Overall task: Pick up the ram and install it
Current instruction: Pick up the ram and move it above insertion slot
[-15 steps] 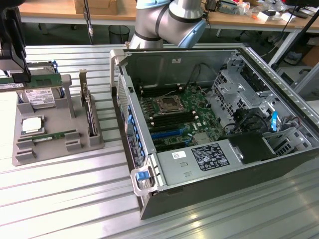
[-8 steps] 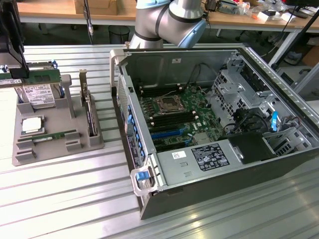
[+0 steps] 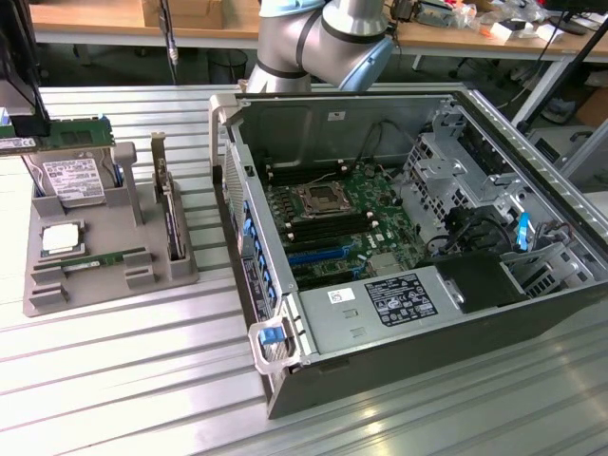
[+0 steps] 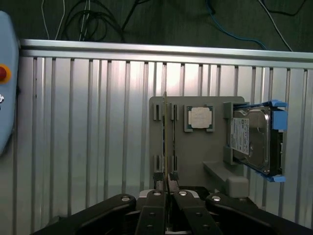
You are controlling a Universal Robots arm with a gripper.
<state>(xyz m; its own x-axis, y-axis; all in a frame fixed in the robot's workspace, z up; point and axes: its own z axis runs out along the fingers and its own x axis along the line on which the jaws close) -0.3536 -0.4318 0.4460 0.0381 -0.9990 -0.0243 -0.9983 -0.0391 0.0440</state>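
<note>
Grey plastic makes up the parts tray [image 3: 176, 271] at the exterior view's left, set on the ribbed aluminium counter [image 3: 114, 380]. At the tray's far end a hard drive [image 3: 71, 179] leans in a holder. Above it a green board [image 3: 66, 131] juts in from the frame edge, cut off and held in the tool's fingers. Nearer sits the square silver processor [image 3: 59, 237]. Nearest of all, another ram [image 3: 95, 258] stick lies lengthwise in its slot, a thin green strip whose chips are too small to make out. An expansion card [image 3: 169, 214] stands upright along the tray's right side.

To the right, the open computer case [image 3: 285, 128] lies on the counter with its motherboard [image 3: 332, 223] facing up. Cables and the power supply [image 3: 370, 313] hide part of that board. Above the case's far wall the arm [image 3: 323, 38] is cut off by the frame's top edge.

In the wrist view the tool [image 4: 169, 190] is closed, its black fingers [image 4: 154, 215] brought together and held away from the tray. Two edge-on sticks [image 4: 166, 142] show there as thin lines, one in the tray's slots and one held above the tray. The ends closest to the tool are hidden behind the fingertips, but a ram stick sits between the fingers. A pale blue device [image 4: 6, 83] with a red button is cut off at the frame edge.
</note>
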